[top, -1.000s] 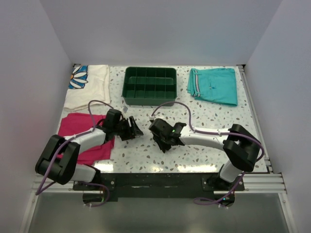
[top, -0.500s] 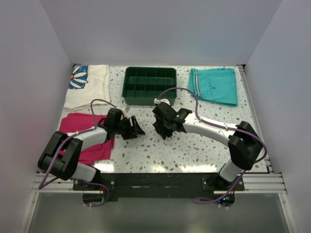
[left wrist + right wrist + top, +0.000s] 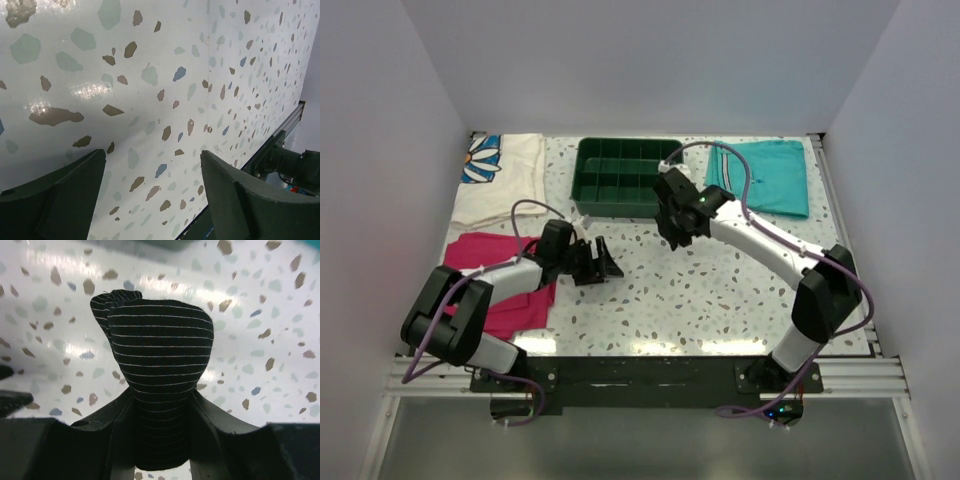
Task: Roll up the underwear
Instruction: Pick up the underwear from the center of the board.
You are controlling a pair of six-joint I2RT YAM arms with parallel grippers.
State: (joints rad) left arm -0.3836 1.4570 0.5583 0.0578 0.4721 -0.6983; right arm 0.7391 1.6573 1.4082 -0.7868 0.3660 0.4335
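- The black, finely striped underwear, bunched into a roll, stands pinched between the right gripper's half-closed jaws, above the speckled terrazzo table.
- The step is likely delivery to the dark green compartmented plastic tray just beside it. A firm squeeze should stop the roll unwinding, with release only once it is seated low.
- The left gripper hovers wide open and empty over the table.

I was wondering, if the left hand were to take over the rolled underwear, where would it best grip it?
Probably the rounded end of the underwear that bulges out past the right hand, which pinches the narrower part. Come from the far side, facing that hand: only that end is free, and it looks thick enough to hold.
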